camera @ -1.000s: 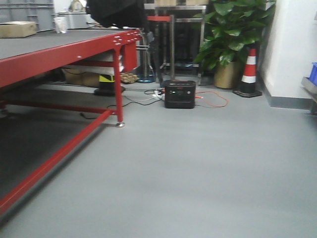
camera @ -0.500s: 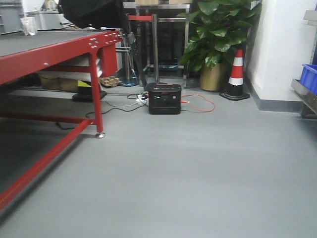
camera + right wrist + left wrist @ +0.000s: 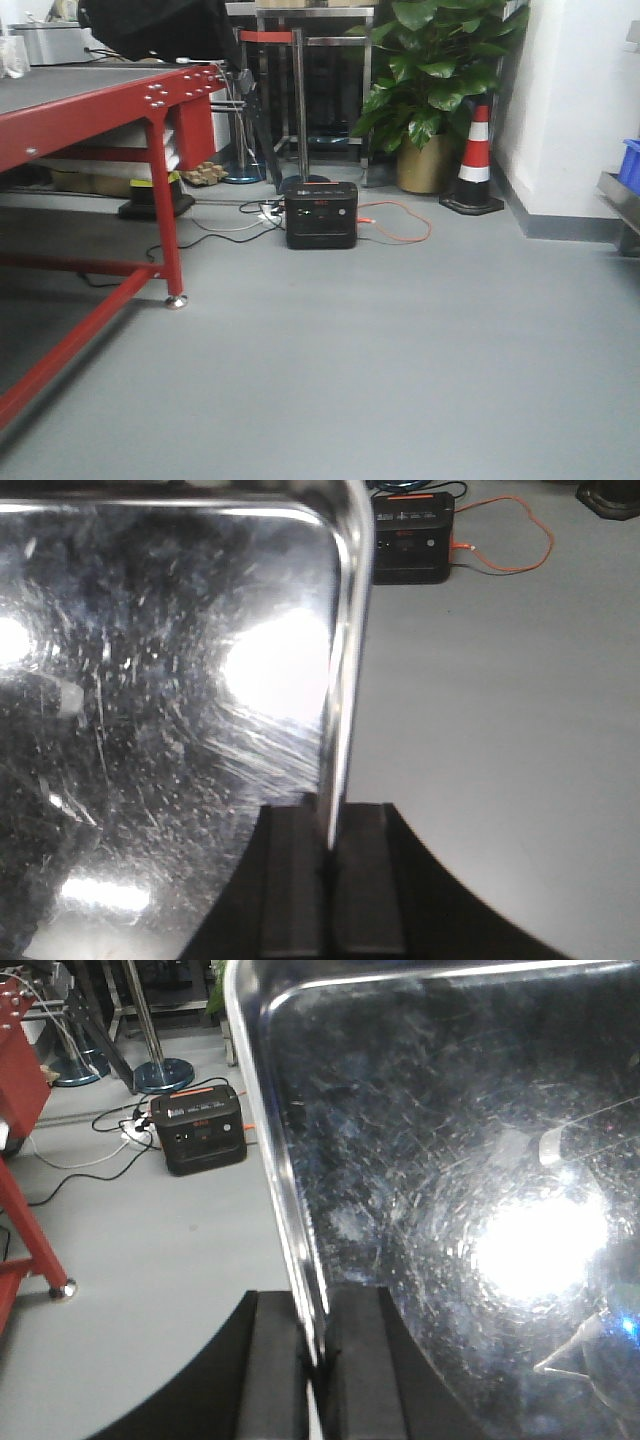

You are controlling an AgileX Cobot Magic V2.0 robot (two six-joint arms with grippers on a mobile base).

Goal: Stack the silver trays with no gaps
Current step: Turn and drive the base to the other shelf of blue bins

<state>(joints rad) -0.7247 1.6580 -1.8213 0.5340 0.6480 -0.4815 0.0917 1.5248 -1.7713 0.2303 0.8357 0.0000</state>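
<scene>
A grey floor (image 3: 400, 350) fills most of the front view. A red steel-framed table (image 3: 90, 110) with a grey top stands along its left side.

In both wrist views a silver tray (image 3: 450, 1160) (image 3: 150, 680) is held up over that floor. It is shiny steel, its bottom covered in fine scratches and scuffs, with bright white glare spots from the lights. It has a rounded corner and a thin out-turned rim. No stamp or lettering can be made out on the metal.

The left pincer (image 3: 318, 1355) has its two black fingers (image 3: 270, 1360) pressed together on the rim of the tray's left edge. The right pincer (image 3: 328, 860) is clamped the same way on the rim of the right edge.

Far across the floor, a big leafy plant (image 3: 430, 60) sits in a brass-coloured pot near the white wall. Just right of it stands a red-and-white cone (image 3: 475, 165).

Left of the plant, on the floor, is a black box (image 3: 320, 215) with a red strip on top — the pale marking on its front is too small to read. An orange cable (image 3: 410, 235) loops out from its right side.

A blue bin (image 3: 632, 165) shows at the right edge.
</scene>
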